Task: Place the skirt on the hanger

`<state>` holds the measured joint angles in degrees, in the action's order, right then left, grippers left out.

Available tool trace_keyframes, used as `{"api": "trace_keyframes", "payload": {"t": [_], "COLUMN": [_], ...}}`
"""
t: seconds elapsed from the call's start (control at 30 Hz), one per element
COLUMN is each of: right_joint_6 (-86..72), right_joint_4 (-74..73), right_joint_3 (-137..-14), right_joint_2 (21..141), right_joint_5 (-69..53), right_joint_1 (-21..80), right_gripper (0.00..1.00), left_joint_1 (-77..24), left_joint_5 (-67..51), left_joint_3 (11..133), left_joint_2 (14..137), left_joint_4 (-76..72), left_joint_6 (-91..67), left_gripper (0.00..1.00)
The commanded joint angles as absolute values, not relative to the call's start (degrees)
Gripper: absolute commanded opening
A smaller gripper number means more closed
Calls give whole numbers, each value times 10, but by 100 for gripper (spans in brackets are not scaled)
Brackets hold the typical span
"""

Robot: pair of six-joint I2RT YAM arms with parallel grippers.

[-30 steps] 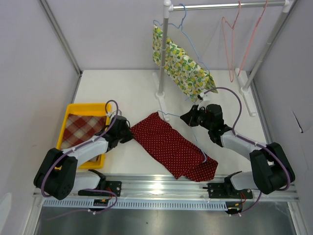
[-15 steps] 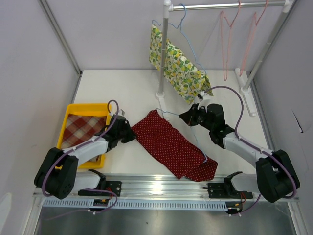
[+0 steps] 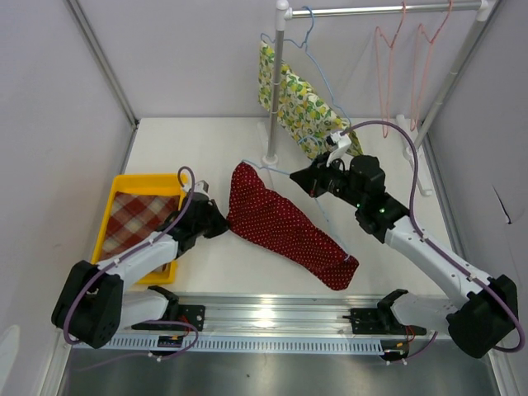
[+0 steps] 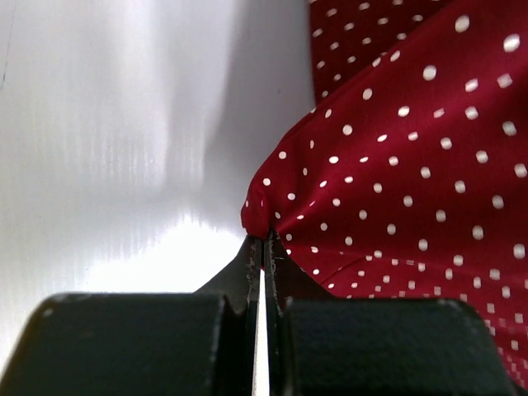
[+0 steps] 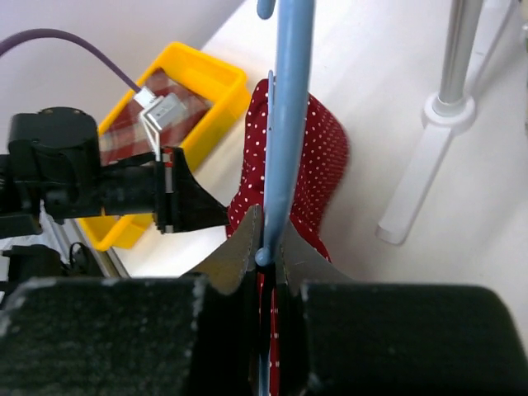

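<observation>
The left pincer (image 4: 264, 241) is pinching one red skirt (image 4: 396, 165) by its corner. The right pincer (image 5: 266, 243) is squeezing one blue hanger (image 5: 286, 124), the skirt just beyond it.

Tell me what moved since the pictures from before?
The right gripper, shut on the blue hanger, moved higher, and the red dotted skirt moved with it. The left gripper kept its pinch on the skirt's edge, shifting only slightly. The yellow tray, the lemon-print cloth on the rail and the pink hangers are where they were.
</observation>
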<state>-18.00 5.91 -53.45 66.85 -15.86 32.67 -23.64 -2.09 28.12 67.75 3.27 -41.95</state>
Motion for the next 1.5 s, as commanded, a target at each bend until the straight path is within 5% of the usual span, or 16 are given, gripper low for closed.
{"api": "trace_keyframes", "payload": {"t": [0.0, 0.6, 0.8, 0.93, 1.1, 1.47], "right_joint_6": [-171, -91, -98, -102, -102, -134], "right_joint_4": [39, -97, -93, -93, -98, -140], "right_joint_3": [-590, -699, -714, -731, -758, -831], "right_joint_2": [640, 659, 684, 697, 725, 768], "right_joint_5": [-161, -69, -51, -33, -22, -21], "right_joint_1": [333, 385, 391, 399, 405, 409], "right_gripper": [0, 0, 0, 0, 0, 0], "left_joint_1": [-231, -137, -138, -143, -239, -580], "left_joint_5": [-13, -68, -84, -111, -43, 159], "left_joint_3": [316, 432, 405, 391, 413, 424], "left_joint_2": [658, 730, 713, 694, 599, 478], "left_joint_4": [34, 81, 74, 62, 92, 42], "left_joint_6": [-405, -369, -362, -354, -317, -263], "left_gripper": [0, 0, 13, 43, 57, 60]}}
